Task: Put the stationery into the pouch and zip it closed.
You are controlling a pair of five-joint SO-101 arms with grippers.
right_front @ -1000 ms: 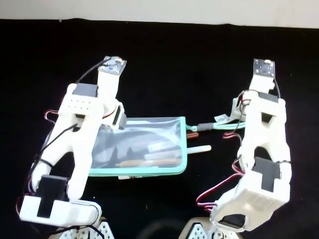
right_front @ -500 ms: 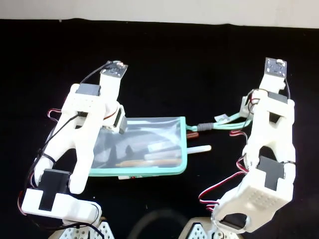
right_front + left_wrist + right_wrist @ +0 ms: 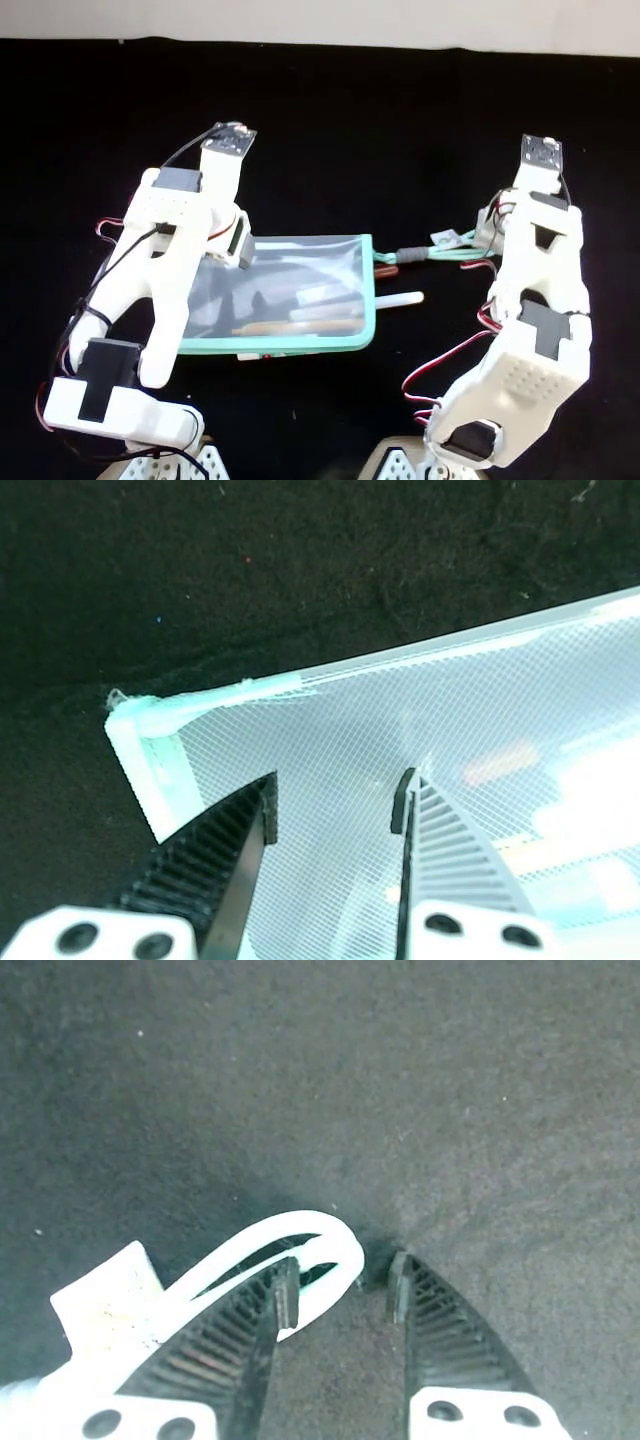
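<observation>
The pouch [image 3: 290, 295], clear mesh with mint trim, lies flat near the middle of the worktop [image 3: 330, 110], toward its front edge. Pens and pencils [image 3: 300, 322] lie inside it. A white pen [image 3: 402, 298] shows just past its right end. A mint pull cord [image 3: 455, 252] runs from that end toward the worktop's right edge. The left gripper [image 3: 335, 805] sits over the pouch's left rear corner, fingers moderately apart, gripping nothing. The right gripper [image 3: 342, 1285] is likewise parted, with the cord's loop at one fingertip, unclamped.

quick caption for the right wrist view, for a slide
Right gripper open at the pouch's looped zip cord, with a white tag beside it, on the black table.
</observation>
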